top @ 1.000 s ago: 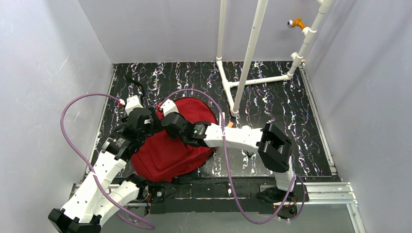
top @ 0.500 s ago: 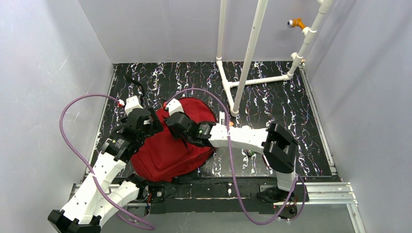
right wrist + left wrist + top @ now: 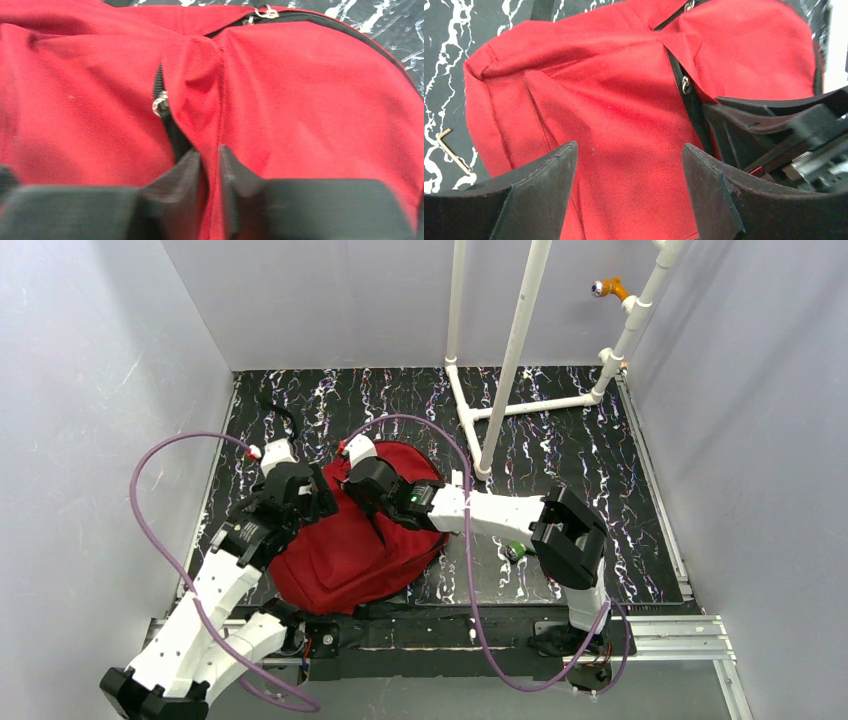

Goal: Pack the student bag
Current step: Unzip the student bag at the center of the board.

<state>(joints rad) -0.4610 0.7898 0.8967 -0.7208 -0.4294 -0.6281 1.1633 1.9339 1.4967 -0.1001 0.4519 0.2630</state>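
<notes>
Right fingers (image 3: 180, 176) pinch student bag (image 3: 310, 100) fold by zipper (image 3: 169, 127); left fingers (image 3: 544, 177) wide apart above bag.

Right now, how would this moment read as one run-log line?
task: pack bag | left pincer: open, above bag | right pincer: pinching red fold by zipper | bag: lying on table

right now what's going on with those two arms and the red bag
Two robot arms are working on a red backpack lying flat. The right gripper is pinching a fold of its fabric beside the zipper. The left gripper hangs open over the bag, gripping nothing.
</notes>
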